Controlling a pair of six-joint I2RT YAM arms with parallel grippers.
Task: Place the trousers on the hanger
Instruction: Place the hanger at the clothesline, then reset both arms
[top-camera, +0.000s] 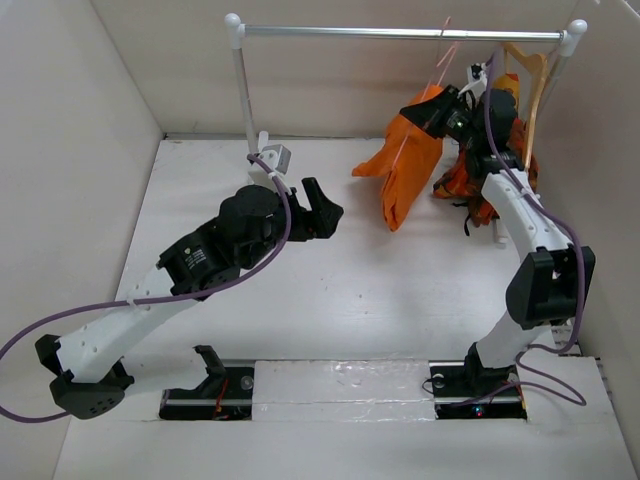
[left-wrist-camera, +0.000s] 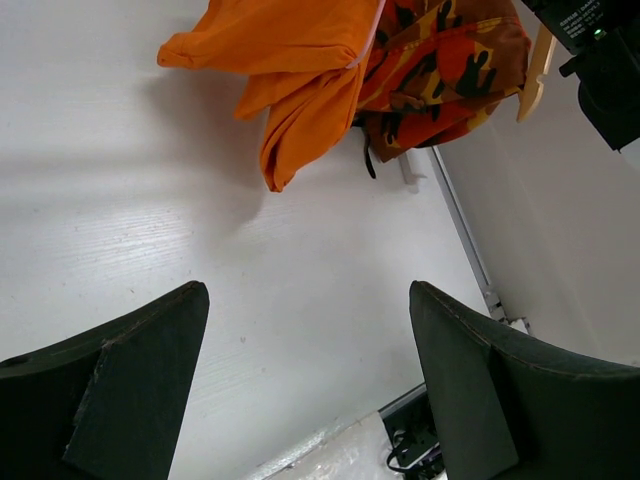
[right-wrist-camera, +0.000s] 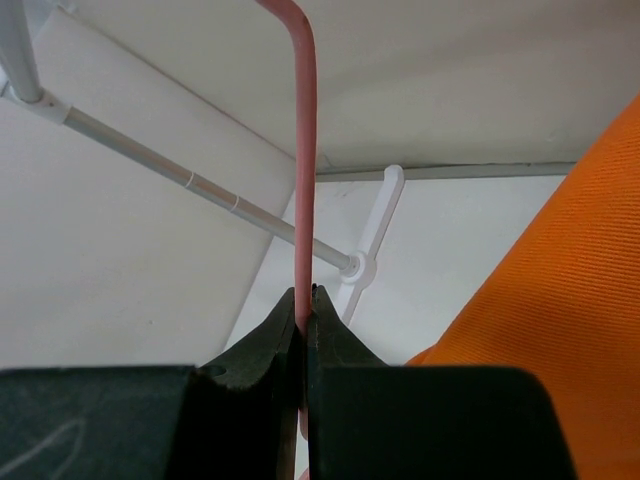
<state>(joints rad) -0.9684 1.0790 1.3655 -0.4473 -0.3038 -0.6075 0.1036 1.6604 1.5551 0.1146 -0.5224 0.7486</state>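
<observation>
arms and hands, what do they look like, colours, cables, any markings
Both the left arm and the right arm have white links joined by bulky black joint housings. A purple cable runs along each one. The left hand and right hand are matte black, each with two thick wedge-shaped fingers. No markings are readable.

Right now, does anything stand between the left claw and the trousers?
Nothing visible. Only table surface lies between the open left claw and the trousers; the patterned garment hangs beside them, off that line. The right claw is shut on the hanger.
</observation>
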